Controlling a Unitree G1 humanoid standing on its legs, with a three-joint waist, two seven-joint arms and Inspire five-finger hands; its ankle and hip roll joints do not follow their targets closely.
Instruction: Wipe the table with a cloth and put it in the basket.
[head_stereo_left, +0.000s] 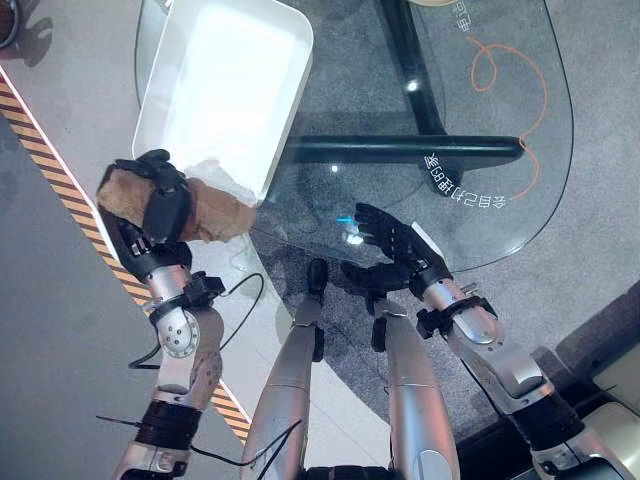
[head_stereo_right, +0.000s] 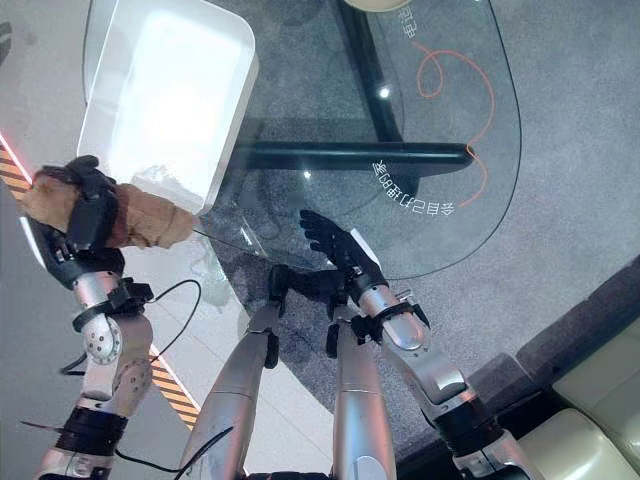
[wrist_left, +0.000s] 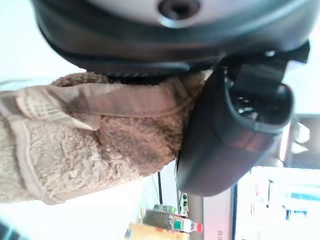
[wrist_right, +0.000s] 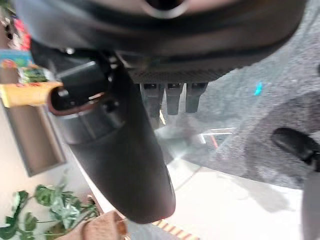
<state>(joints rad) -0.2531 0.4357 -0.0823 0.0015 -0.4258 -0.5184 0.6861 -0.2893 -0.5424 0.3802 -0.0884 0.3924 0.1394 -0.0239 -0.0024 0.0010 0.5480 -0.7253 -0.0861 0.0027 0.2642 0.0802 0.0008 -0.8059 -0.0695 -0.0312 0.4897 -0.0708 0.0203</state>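
Both hands are up at the near edge of the glass counter, well apart from each other. The left hand has its dark fingers and thumb curled round a brown fleecy cloth, bunched in its grip and held just off the counter's left edge. The cloth's free end sticks out toward the near corner of the white basket, which sits on the counter's left part; whether cloth and basket touch I cannot tell. From the left wrist the cloth shows pinched between palm and thumb, its hemmed edge folded over. The right hand hovers over the counter's near rim with its fingers spread and relaxed, holding nothing. An orange printed line loops on the glass on the far right.
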